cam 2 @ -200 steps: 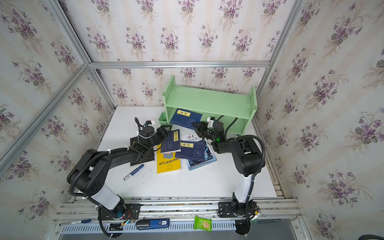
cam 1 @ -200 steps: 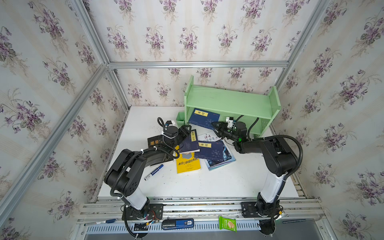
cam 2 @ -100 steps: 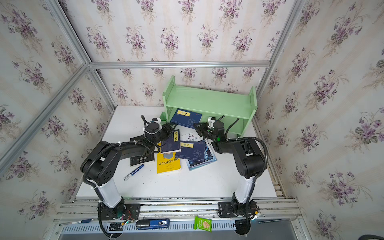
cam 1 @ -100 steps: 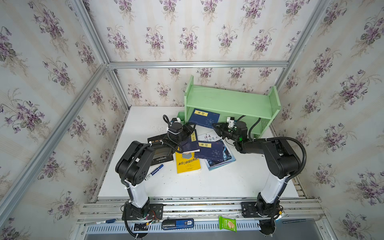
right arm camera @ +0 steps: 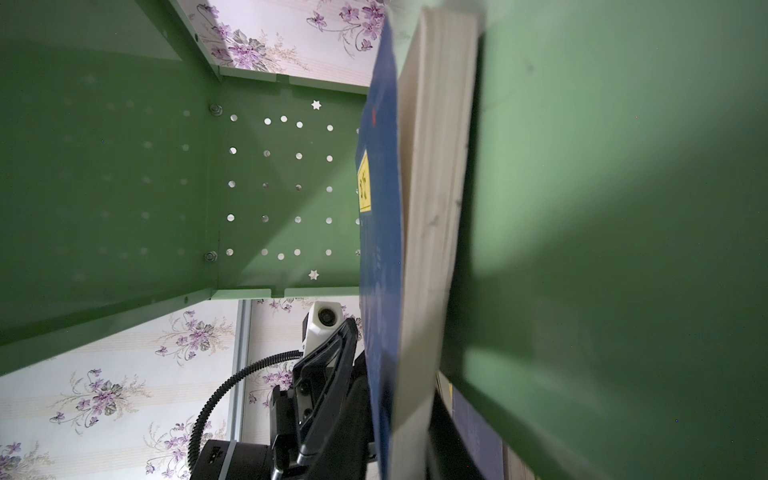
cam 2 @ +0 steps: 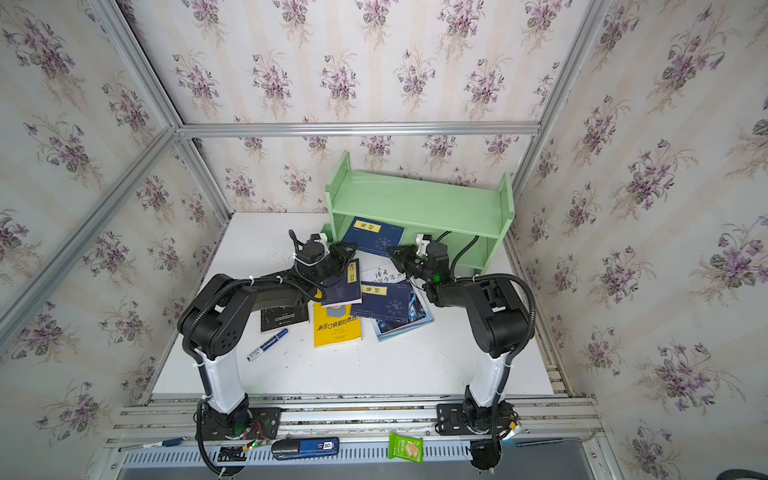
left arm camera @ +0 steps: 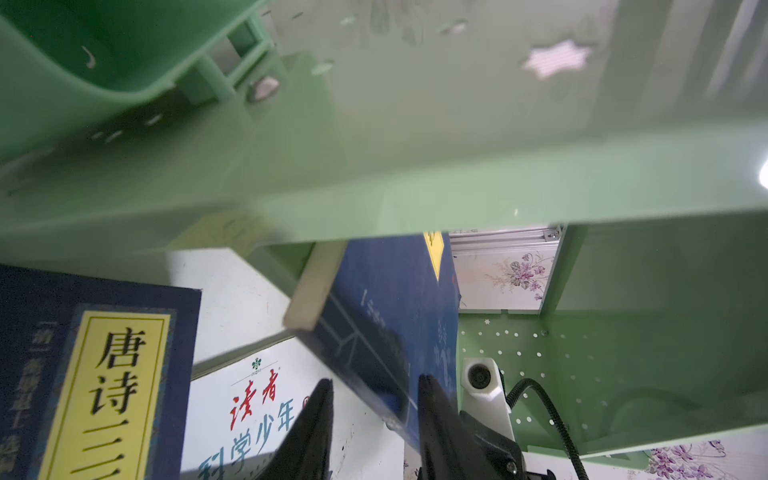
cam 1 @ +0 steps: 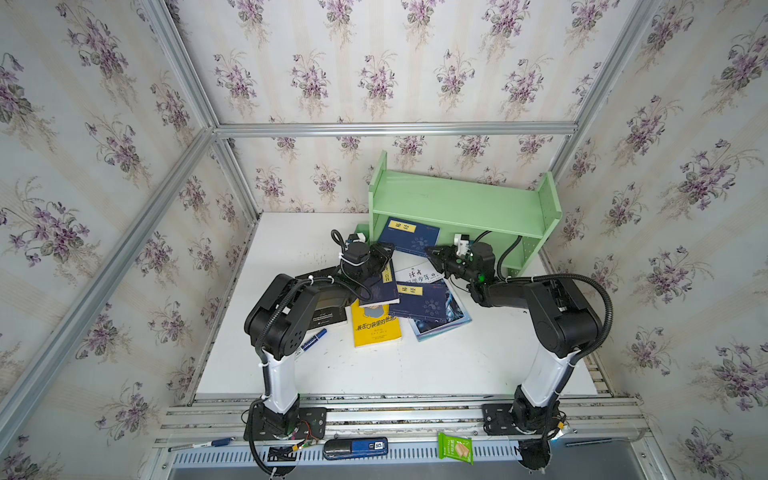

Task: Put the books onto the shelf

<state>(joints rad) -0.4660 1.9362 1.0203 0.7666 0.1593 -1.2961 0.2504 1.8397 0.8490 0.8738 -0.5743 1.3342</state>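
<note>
The pale green shelf stands at the back of the white table. A navy book with a yellow label lies partly under its upper tier, with the near edge sticking out. My right gripper is shut on that book's near right corner. My left gripper straddles the near left corner of the book, with a gap still showing beside one finger. Several other books lie in a loose pile, among them a navy one and a yellow one.
A black book lies under the left arm, with a blue marker pen beside it. A small green cup is fixed on the shelf's left end. A green snack packet lies on the front rail.
My left arm has moved a little closer to the shelf, and its jaws have narrowed round the leaning navy book's corner. The right gripper has stayed at the other corner.
</note>
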